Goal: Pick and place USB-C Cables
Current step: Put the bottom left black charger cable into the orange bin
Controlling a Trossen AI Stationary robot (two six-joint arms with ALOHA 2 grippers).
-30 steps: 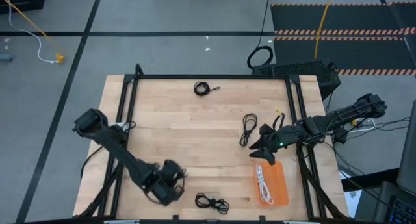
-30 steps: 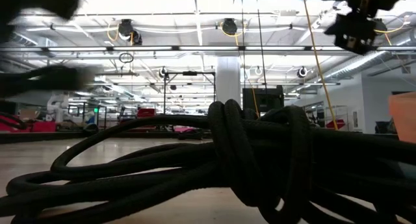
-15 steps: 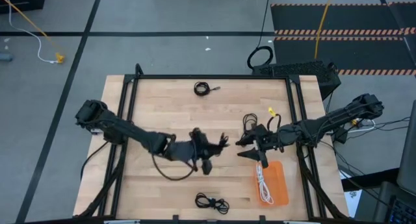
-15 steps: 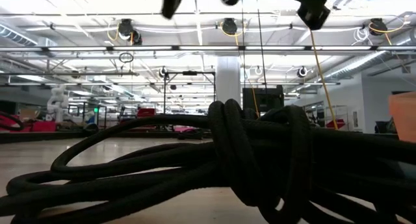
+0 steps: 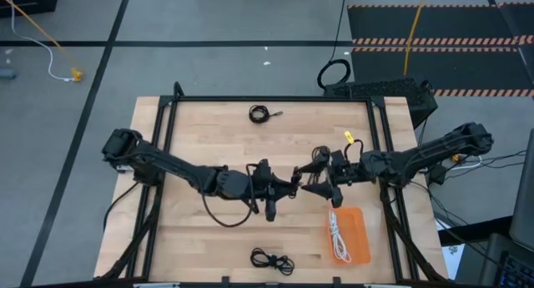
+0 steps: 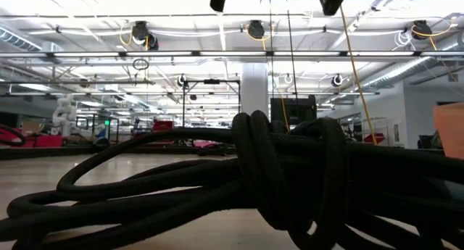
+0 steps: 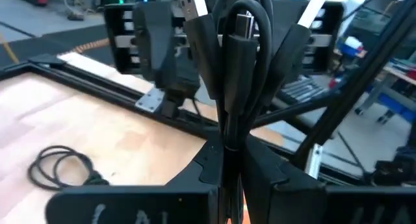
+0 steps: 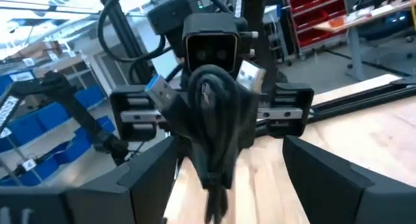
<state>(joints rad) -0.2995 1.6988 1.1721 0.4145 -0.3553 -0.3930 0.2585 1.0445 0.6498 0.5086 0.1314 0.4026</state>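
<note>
While the two arms meet nose to nose over the middle of the pale wooden table (image 5: 209, 138), the step in hand looks like a handover of one black coiled USB-C cable bundle (image 7: 234, 87) from left to right. The left gripper (image 5: 288, 190) pinches the bundle at its lower part, fingers pressed onto it. The bundle is held above the table; its long axis stands upright across the left gripper's fingertips, connector ends splayed at the top, pointing up. The right gripper's jaws are spread wide, either side of the bundle, not touching. Next move, by my judgement: right closes on the free part, left lets go, then carry to the orange rectangular tray (image 5: 359, 238), which already holds a white cable
</note>
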